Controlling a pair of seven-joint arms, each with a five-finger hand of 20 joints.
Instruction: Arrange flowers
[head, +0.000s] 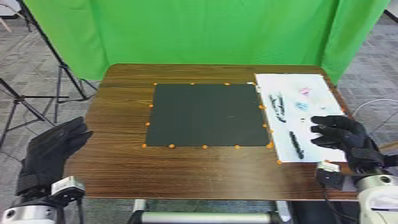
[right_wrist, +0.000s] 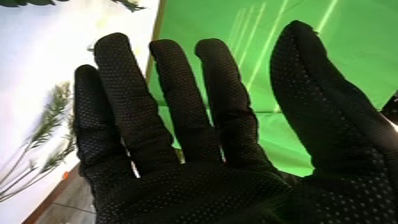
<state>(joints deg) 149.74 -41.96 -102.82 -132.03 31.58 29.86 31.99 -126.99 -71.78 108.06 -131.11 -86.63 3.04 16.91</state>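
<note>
Brown table (head: 115, 170), left hand (head: 51, 152) relaxed, right hand (head: 333, 131), fingers (right_wrist: 129, 90) apart, leafy sprigs (right_wrist: 55, 111) cut off, apparently on white sheet (head: 317, 150)

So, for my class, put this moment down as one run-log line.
right hand: open, empty, by white sheet | left hand: relaxed, left table edge | green sprigs: on white sheet | dark mat: mid-table
</note>
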